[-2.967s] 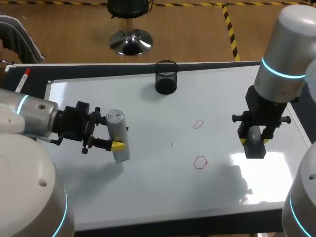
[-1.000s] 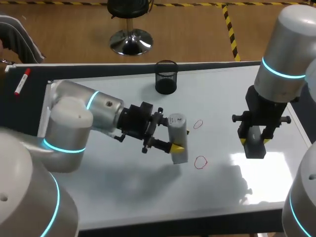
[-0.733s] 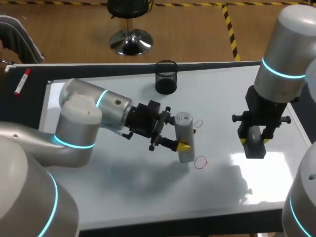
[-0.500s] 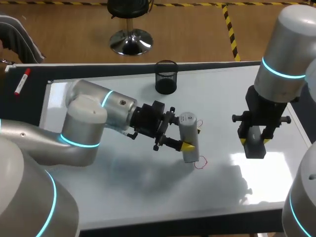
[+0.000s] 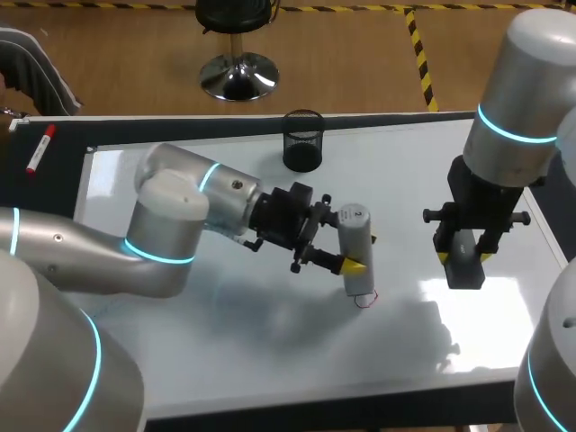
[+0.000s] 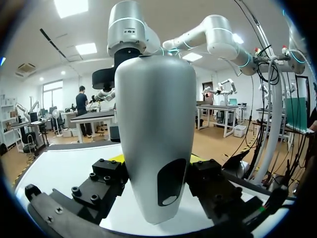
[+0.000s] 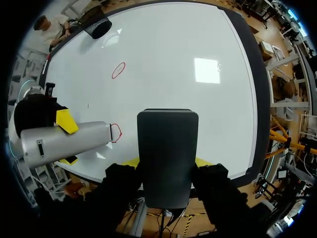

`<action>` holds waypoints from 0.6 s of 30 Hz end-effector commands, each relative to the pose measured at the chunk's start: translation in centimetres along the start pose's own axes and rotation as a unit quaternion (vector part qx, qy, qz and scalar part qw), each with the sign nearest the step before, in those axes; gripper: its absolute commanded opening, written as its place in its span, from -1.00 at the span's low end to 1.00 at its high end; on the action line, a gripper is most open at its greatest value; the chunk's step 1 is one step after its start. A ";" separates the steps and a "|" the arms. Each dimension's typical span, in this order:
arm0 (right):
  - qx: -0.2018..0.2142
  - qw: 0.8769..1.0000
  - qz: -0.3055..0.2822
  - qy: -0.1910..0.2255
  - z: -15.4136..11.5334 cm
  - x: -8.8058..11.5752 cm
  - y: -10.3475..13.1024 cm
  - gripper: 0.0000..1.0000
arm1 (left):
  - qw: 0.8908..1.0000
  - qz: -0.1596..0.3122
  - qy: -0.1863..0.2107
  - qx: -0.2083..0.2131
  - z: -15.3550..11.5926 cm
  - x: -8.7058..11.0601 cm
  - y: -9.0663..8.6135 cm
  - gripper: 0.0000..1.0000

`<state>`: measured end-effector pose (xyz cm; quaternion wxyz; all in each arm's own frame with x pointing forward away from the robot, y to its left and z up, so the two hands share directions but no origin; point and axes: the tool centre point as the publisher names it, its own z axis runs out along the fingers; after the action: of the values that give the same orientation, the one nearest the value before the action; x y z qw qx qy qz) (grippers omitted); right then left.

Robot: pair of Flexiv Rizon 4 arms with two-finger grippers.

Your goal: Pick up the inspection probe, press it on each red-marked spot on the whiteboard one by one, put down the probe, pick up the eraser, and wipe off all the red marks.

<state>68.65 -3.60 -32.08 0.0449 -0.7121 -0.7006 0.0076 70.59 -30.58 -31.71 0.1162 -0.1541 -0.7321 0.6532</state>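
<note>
Near mark: the red loop (image 5: 364, 300) closest to me shows only as a sliver at 5 o'clock of the probe's lower end. The right wrist view has it right at the tip.
Probe: a grey cylinder (image 5: 354, 243), tilted, pinched from both sides by the left gripper (image 5: 360, 255).
Change: within three seconds my left arm has carried the probe from the 9 o'clock side of the whiteboard (image 5: 270, 360) to its middle — onto the near mark.
Meaning: I judge the first press is just starting or about to start; nothing has been wiped.
Right gripper: (image 5: 465, 258) at 3 o'clock of the probe, unmoved, its fingers closed on the dark eraser (image 7: 167, 153) above the board.
Far mark: (image 7: 118, 70) is hidden behind the probe in the head view and plain only in the right wrist view.
Mesh cup: (image 5: 303, 140) at 11 o'clock of the probe, by the far edge.
Unclear: whether the tip touches the board — I cannot tell.
</note>
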 end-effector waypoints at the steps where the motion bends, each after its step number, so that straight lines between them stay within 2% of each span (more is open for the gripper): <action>1: 0.000 1.000 -0.001 0.001 -0.1 -0.1 0.0 -1.00 | 1.000 -0.001 0.003 0.004 0.6 -0.3 0.4 -1.00; 18: 0.000 1.000 -0.001 0.001 -0.1 -0.1 0.0 -1.00 | 1.000 -0.019 0.022 -0.002 2.2 -0.4 1.5 -1.00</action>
<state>68.65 -3.60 -32.08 0.0449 -0.7121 -0.7006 0.0076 70.01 -32.02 -33.16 0.1408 -0.1531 -0.7328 0.6479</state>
